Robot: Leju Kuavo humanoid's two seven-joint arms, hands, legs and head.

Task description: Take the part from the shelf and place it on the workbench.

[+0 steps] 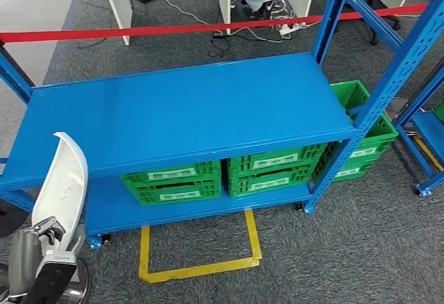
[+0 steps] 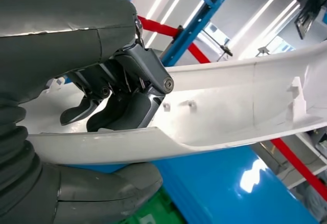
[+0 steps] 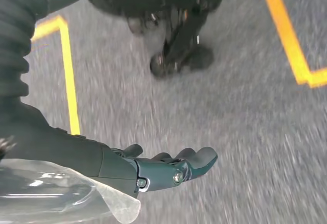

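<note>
Left hand grips the white part at its lower end, thumb under and fingers inside the curved shell, so it stands upright beside the blue shelf, off the shelf top and ready to carry. Right hand hangs over the carpet, fingers extended, holding nothing.

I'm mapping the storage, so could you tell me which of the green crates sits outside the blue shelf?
The green crate stack at the right end stands on the carpet beyond the shelf upright; the other two stacks sit on the lower shelf board.
</note>
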